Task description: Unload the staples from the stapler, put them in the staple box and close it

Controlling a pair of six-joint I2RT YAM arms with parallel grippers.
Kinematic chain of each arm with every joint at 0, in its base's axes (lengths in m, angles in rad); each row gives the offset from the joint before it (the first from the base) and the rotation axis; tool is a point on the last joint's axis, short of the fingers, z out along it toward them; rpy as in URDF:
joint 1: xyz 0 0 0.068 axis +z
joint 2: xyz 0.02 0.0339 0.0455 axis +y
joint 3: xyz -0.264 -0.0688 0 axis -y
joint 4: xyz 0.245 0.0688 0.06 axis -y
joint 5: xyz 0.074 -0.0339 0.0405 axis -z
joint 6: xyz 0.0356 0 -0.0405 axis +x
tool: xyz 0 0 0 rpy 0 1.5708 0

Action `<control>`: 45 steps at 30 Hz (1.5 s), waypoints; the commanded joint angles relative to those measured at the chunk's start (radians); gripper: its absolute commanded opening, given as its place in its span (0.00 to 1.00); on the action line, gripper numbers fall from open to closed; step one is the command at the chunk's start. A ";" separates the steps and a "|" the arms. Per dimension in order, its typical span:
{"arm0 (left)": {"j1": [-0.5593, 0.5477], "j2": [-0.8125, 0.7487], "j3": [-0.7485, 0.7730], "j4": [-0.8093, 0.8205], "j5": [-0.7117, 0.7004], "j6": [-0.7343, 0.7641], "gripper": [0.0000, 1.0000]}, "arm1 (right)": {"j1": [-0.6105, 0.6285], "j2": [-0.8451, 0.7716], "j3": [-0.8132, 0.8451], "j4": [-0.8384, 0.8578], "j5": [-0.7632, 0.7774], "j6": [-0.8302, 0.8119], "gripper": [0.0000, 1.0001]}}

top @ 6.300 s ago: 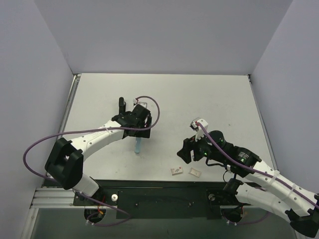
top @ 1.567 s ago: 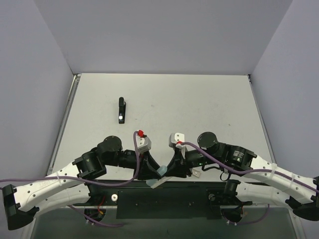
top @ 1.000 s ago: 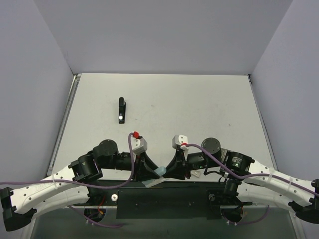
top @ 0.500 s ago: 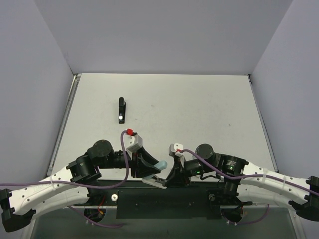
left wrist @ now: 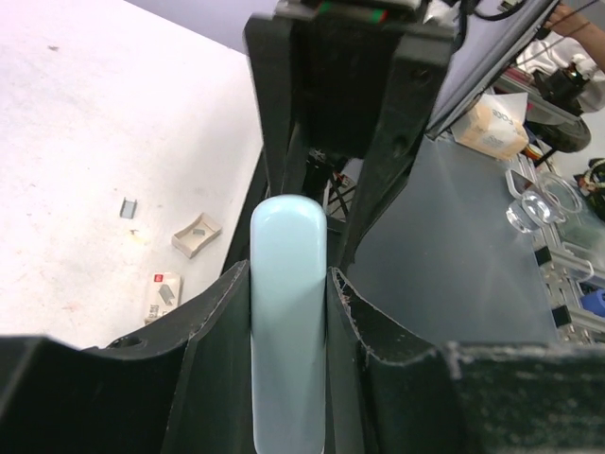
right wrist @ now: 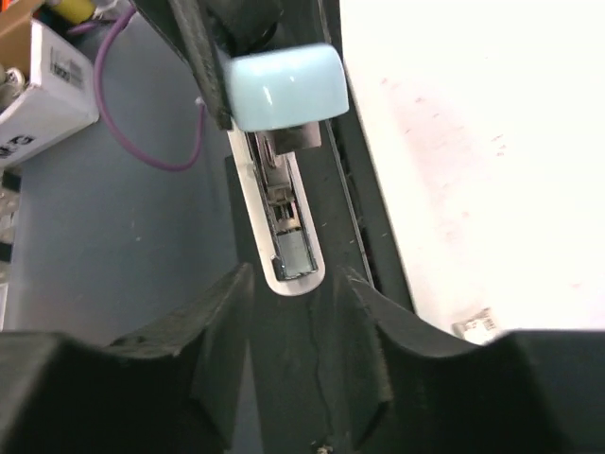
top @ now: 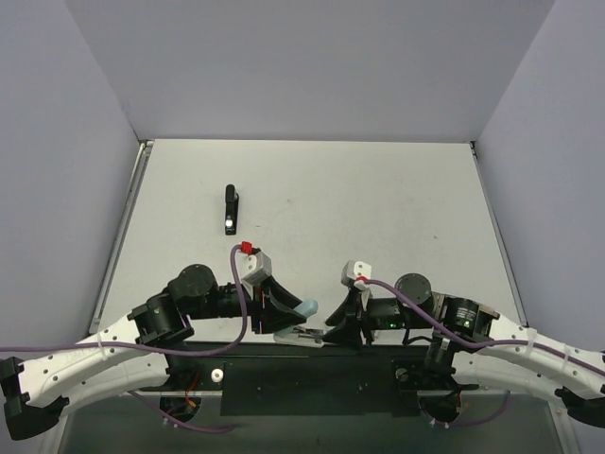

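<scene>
The stapler is swung open at the table's near edge. Its pale blue top (top: 307, 309) is clamped between my left gripper's (top: 284, 317) fingers; in the left wrist view the top (left wrist: 288, 312) fills the gap of that gripper (left wrist: 288, 274). The white base with its metal staple channel (right wrist: 284, 227) hangs below the top (right wrist: 284, 85) and points at my right gripper (right wrist: 298, 279). The right gripper (top: 338, 331) is open, with its fingertips on either side of the base's end (top: 298, 336) and a gap on both sides. I cannot tell whether staples sit in the channel.
A small black tool (top: 230, 208) lies on the white table (top: 378, 199) at the back left. Two small staple boxes (left wrist: 196, 234) (left wrist: 163, 293) and a loose staple (left wrist: 127, 206) lie near the front edge. One box also shows in the right wrist view (right wrist: 475, 324). A dark ledge runs below the edge.
Both arms brought the stapler from mid-table to the near edge. In the last half second the right gripper drew back to the right and the white base now lies flatter.
</scene>
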 commanded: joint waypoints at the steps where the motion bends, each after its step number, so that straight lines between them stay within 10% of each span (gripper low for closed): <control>1: 0.006 0.001 0.067 0.046 -0.068 0.020 0.00 | 0.004 -0.056 0.094 -0.070 0.145 -0.034 0.40; 8: 0.006 0.049 0.118 -0.022 -0.184 0.024 0.00 | 0.004 -0.087 0.137 -0.069 0.280 -0.036 0.40; 17: 0.006 0.144 0.172 -0.020 -0.344 0.020 0.00 | 0.002 -0.015 0.076 0.137 0.441 0.028 0.00; 29: 0.007 0.274 0.265 -0.036 -0.457 0.040 0.00 | -0.042 0.158 0.013 0.361 0.613 0.004 0.00; 45: 0.121 0.385 0.256 0.079 -0.479 -0.010 0.00 | -0.170 0.258 -0.131 0.625 0.362 0.077 0.00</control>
